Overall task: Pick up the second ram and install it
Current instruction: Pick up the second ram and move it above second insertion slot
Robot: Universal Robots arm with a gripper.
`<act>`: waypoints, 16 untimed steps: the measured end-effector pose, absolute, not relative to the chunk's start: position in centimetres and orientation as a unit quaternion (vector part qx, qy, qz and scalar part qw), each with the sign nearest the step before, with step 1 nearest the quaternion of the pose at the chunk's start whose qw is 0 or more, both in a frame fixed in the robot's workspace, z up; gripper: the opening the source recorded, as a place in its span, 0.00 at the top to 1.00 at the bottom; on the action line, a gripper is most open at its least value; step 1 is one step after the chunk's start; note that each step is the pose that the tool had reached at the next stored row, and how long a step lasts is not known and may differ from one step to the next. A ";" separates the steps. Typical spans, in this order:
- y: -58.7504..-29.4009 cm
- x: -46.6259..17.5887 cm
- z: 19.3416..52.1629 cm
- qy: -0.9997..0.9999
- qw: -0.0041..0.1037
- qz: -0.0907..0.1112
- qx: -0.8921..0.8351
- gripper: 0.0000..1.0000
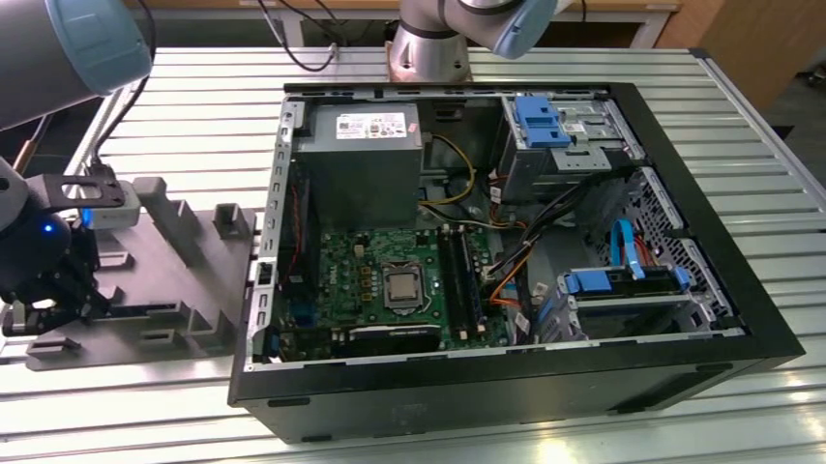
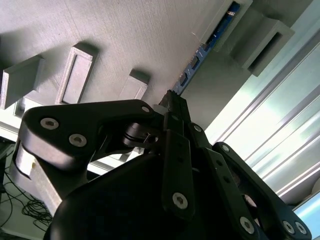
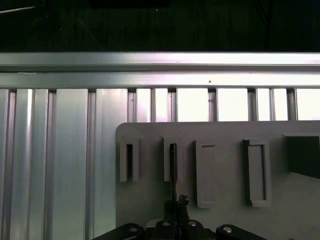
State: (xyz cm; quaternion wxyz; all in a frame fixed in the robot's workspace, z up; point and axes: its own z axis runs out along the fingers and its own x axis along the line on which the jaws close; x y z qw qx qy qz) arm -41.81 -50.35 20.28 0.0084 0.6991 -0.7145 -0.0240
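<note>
The gripper (image 2: 172,100) is a set of matte black metal links with bright screw heads, tapering to two slim fingers. The fingers are drawn in narrow, with the near end of the memory stick (image 2: 191,67) pinched between them. The stick is a thin, flat, bluish-green board. It stands on its edge and runs straight out ahead of the fingertips into a slotted grey block.

In the first wrist view the gripper (image 3: 176,209) sits over the stick (image 3: 173,167), which shows edge-on as a dark line in a narrow slot. Beside that slot are more upright rectangular blocks, all moulded into a flat grey holder plate (image 3: 145,200) with a fine, dull, printed texture. The plate lies on a table (image 3: 70,165) of ribbed, shiny aluminium slats.

In the exterior view the arm (image 1: 65,39), with its pale blue joint cap, comes down from above. Its wrist points straight down, so the gripper (image 1: 49,307) is on the holder plate (image 1: 193,251). Well away from the gripper, past the plate's far edge, an open black computer case (image 1: 516,387) lies on its side. Inside are a green motherboard (image 1: 374,256) and a grey metal power box (image 1: 355,164).
</note>
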 end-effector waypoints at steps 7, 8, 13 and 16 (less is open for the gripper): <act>-50.4 -41.8 20.4 -0.716 0.008 -0.024 0.698 0.89; -50.4 -41.8 20.5 -0.716 0.008 -0.024 0.698 0.89; -50.4 -41.8 20.8 -0.716 0.008 -0.024 0.698 0.89; -50.4 -41.8 21.1 -0.716 0.008 -0.024 0.698 0.89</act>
